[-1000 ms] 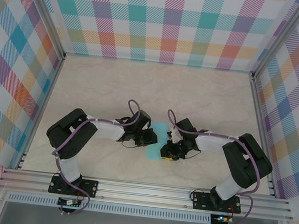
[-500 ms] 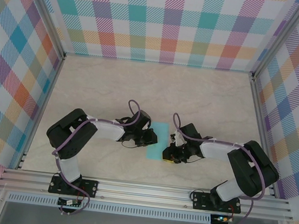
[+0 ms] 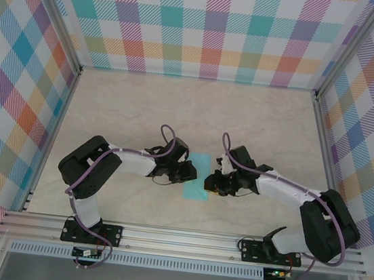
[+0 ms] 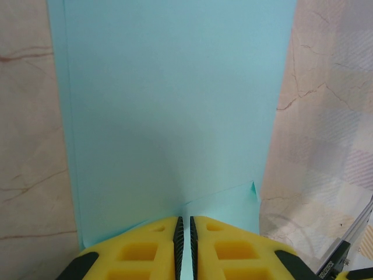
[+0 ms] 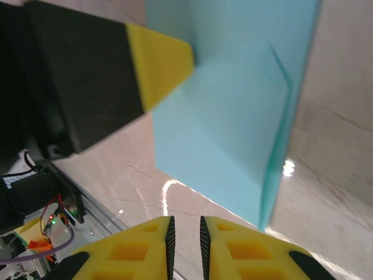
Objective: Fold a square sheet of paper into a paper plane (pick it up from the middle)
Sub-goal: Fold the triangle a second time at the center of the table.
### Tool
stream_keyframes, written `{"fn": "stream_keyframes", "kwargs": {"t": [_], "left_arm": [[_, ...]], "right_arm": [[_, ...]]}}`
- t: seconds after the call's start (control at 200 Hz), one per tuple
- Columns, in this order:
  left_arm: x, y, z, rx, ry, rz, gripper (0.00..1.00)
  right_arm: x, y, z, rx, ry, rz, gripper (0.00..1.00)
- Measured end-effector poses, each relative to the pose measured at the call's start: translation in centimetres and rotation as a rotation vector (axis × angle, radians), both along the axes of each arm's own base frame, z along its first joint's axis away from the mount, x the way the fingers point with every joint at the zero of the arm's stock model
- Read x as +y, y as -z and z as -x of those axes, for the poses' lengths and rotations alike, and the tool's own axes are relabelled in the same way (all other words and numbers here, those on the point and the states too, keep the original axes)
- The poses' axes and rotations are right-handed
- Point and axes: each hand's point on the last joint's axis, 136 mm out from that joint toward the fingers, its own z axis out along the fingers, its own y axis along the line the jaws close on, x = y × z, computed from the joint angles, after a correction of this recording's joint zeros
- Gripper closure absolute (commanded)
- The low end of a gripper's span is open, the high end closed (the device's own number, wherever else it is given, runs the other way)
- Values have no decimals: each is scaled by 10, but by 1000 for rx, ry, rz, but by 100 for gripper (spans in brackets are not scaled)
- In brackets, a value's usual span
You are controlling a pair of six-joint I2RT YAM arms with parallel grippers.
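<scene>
Left gripper, closed, touches cyan paper plane.

The paper plane, a light cyan folded strip, is extending lengthwise near-to-far at the near centre of the table, its layers overlapping.

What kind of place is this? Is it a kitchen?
Not a kitchen. It looks like a robot practice booth, probably in a lab. A left arm and a right arm are bolted to a metal rail at the edge of a marble-look table, and colourful checked walls close it in.
</scene>
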Motion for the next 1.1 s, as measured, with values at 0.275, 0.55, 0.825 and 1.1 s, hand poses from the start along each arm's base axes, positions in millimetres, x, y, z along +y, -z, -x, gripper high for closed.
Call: {"fn": "stream_keyframes", "kwargs": {"t": [0.275,0.55,0.825,1.1], "left_arm": [[0,0,0,-1,3,-2,84],[0,-1,0,-1,9,-7,83],[-2,-3,0,2,13,-1,82],[-13,-15,9,-3,35,29,83]], "right_arm": [[5,35,0,108,-16,45,83],[0,49,3,130,-20,65,84],[0,49,4,125,-19,43,86],[-1,50,3,128,-10,48,89]]}}
